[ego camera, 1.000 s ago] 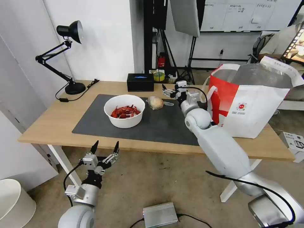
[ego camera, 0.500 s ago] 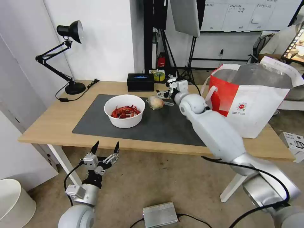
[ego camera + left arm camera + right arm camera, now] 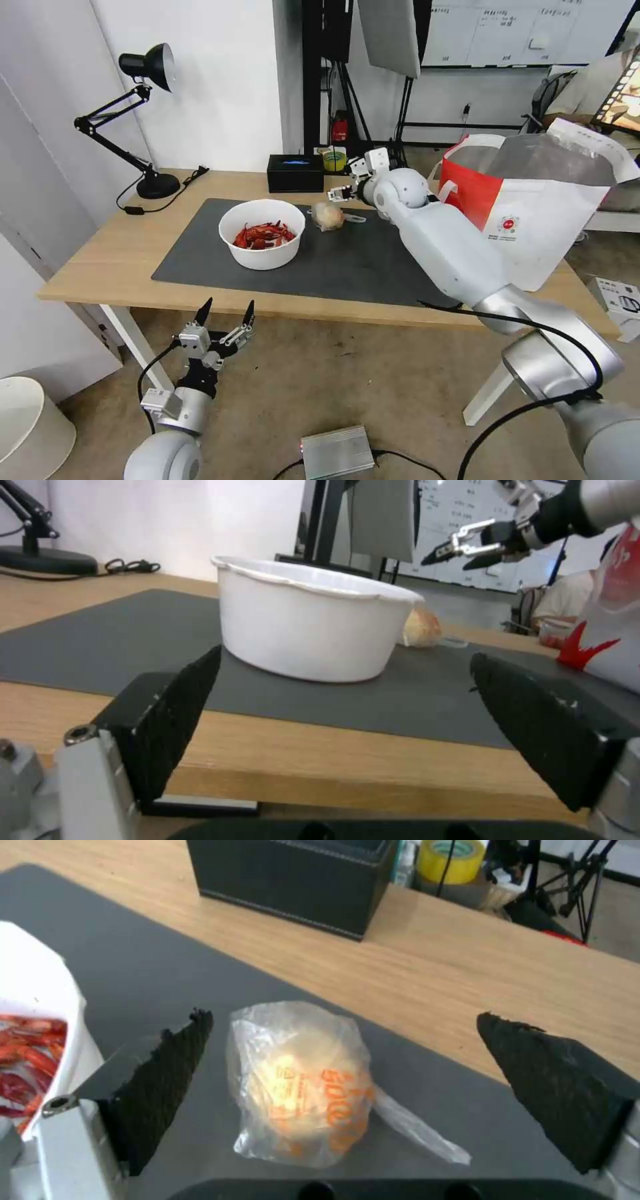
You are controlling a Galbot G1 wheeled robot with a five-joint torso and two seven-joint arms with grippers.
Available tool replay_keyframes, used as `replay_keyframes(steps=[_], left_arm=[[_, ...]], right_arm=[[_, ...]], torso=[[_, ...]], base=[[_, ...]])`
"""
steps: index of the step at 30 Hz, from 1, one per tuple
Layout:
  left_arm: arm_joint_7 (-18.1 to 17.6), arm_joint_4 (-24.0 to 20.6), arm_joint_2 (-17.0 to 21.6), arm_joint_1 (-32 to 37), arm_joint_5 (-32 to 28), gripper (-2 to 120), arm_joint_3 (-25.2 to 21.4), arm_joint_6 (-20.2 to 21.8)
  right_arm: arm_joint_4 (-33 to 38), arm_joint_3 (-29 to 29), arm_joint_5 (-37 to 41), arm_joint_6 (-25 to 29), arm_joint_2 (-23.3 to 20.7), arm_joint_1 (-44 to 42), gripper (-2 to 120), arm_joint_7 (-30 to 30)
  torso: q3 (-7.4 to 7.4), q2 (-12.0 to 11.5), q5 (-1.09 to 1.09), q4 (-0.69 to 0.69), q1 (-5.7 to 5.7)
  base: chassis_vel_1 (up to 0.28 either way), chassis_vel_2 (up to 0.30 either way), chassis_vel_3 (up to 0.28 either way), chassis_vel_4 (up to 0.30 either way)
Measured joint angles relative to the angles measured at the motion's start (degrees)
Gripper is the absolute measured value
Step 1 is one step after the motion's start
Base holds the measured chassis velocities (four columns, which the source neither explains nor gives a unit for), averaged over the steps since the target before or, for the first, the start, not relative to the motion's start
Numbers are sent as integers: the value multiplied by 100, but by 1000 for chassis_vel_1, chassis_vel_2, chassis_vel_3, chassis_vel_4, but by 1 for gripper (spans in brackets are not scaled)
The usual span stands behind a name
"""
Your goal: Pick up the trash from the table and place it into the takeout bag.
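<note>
Plastic wad (image 3: 303,1085): yellowish, orange print, lying on the dark mat (image 3: 347,257) directly beneath the right gripper.
Right gripper (image 3: 341,189): above the wad, fingers spread wide, nothing held.
Bowl of crayfish shells (image 3: 262,233): on the mat, beside that gripper.
Takeout bag (image 3: 533,200): upright on the counter (image 3: 110,257), behind the right arm.
Left gripper (image 3: 224,312): spread, empty, in front of the counter's front edge.

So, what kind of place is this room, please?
Probably a lab or studio set up like an office: a whiteboard and a tripod stand behind the table, which holds a desk lamp.
</note>
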Motion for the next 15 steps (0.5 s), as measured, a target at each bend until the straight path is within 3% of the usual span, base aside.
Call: replay_keyframes(steps=[15], left_arm=[[-2, -1, -33, 19, 16, 100, 16, 1]], right_arm=[[-460, 29, -820, 718, 195, -335, 100, -229]], torso=[[0, 0, 1, -1, 0]], base=[[0, 0, 0, 0]])
